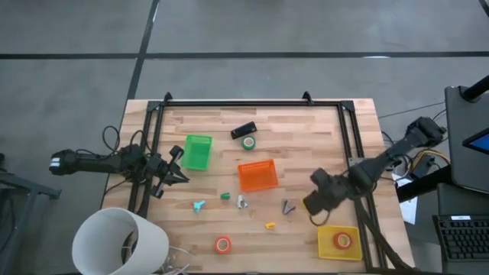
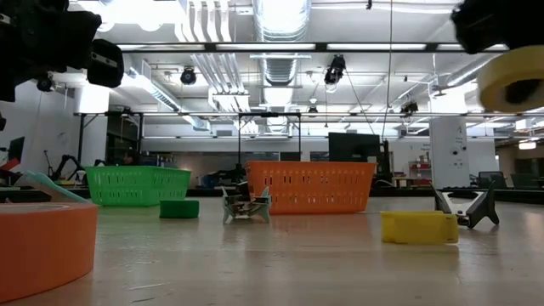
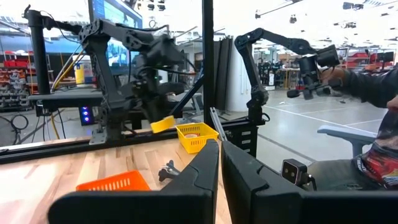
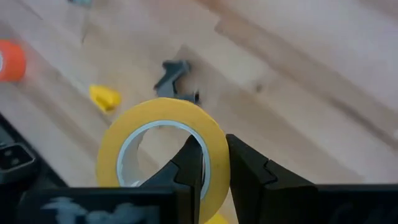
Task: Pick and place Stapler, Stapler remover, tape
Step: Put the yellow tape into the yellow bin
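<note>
Orange tape (image 2: 38, 246) fills the near corner of the low view, lying flat on the counter (image 1: 306, 145); from above it sits well toward the front edge from the orange bin (image 1: 257, 175).

Four tape rolls show in all. A green one (image 1: 248, 142) lies flat just behind the orange bin, touching or nearly touching the stapler (image 1: 243, 130). A reddish one (image 1: 343, 241) lies inside the yellow bin (image 1: 324, 243). The fourth, a yellow tape roll (image 4: 163, 152), stands on edge in the right gripper (image 4: 213, 167), whose jaws are clenched on its wall, one finger inside the ring and one outside. That gripper hangs above the counter, to the right of the orange bin and just behind the yellow bin.

One stapler, black and bar-shaped, lies flat behind the orange bin, its long axis slanted, running roughly left to right with the right end farther back.

Bins number three: green (image 1: 198, 152), orange and yellow. Scattered in front of the orange bin are a dark grey clip-like staple remover (image 1: 287, 206), a lighter grey one (image 1: 241, 201), a small yellow piece (image 1: 270, 225), a small green piece (image 1: 225, 195) and a teal piece (image 1: 199, 205).

Left of the green bin, at the counter's left edge, the left gripper (image 1: 177, 163) waits with jaws pressed together, empty.

Pale wood planks make up the counter, bordered by a black frame (image 1: 252, 104). Grey floor surrounds it; ducts and strip lights run overhead in a large workshop.
</note>
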You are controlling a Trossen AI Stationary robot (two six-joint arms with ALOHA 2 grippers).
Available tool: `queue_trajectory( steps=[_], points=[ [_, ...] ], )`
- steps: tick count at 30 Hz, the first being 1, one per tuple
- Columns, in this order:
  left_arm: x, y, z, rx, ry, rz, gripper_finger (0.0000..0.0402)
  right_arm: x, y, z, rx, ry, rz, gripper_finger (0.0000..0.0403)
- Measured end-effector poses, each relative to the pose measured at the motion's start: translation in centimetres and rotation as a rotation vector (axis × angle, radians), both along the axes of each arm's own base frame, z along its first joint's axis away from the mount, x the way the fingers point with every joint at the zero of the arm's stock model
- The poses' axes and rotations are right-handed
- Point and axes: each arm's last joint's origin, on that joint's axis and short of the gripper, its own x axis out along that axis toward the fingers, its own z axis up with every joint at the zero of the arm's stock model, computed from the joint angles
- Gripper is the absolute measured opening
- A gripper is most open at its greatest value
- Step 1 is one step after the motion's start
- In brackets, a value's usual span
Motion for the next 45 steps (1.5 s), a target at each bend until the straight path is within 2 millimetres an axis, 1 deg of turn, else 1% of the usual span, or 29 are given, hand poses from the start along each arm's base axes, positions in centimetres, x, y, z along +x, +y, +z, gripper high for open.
queue_trajectory(
  steps=[6, 13, 16, 19, 21, 27, 32, 37, 40, 45],
  points=[
    [0.0, 0.0, 0.0, 0.0, 0.0, 0.0, 0.0023, -1.6, 2.4, -0.1, 0.06, 0.014, -0.012, 0.0054],
    [0.0, 0.0, 0.0, 0.0, 0.0, 0.0, 0.0023, -3.3, 4.2, -0.1, 0.109, 0.029, 0.001, 0.0054],
    [0.0, 0.0, 0.0, 0.0, 0.0, 0.0, 0.0023, -4.0, 5.1, 0.0, 0.132, 0.021, 0.039, 0.0054],
    [0.0, 0.0, 0.0, 0.0, 0.0, 0.0, 0.0023, -4.6, 5.9, 0.3, 0.162, 0.005, 0.078, 0.0054],
    [0.0, 0.0, 0.0, 0.0, 0.0, 0.0, 0.0023, -5.0, 6.4, 0.6, 0.187, 0.006, 0.072, 0.0054],
    [0.0, 0.0, 0.0, 0.0, 0.0, 0.0, 0.0023, -5.3, 8.7, 0.9, 0.2, 0.051, 0.095, 0.0054],
    [0.0, 0.0, 0.0, 0.0, 0.001, 0.0, 0.0023, -4.9, 10.7, 1.2, 0.124, 0.164, 0.125, 0.0054],
    [0.0, 0.0, 0.0, 0.0, 0.002, 0.0, 0.0023, -4.7, 12.9, 2.2, 0.039, 0.246, 0.15, 0.0054],
    [0.0, 0.0, 0.0, 0.0, 0.003, 0.0, 0.0023, -4.9, 14.3, 2.7, -0.005, 0.277, 0.153, 0.0054],
    [0.0, 0.0, 0.0, 0.0, 0.004, 0.0, 0.0023, -5.5, 15.8, 2.3, -0.091, 0.337, 0.122, 0.0054]
  ],
)
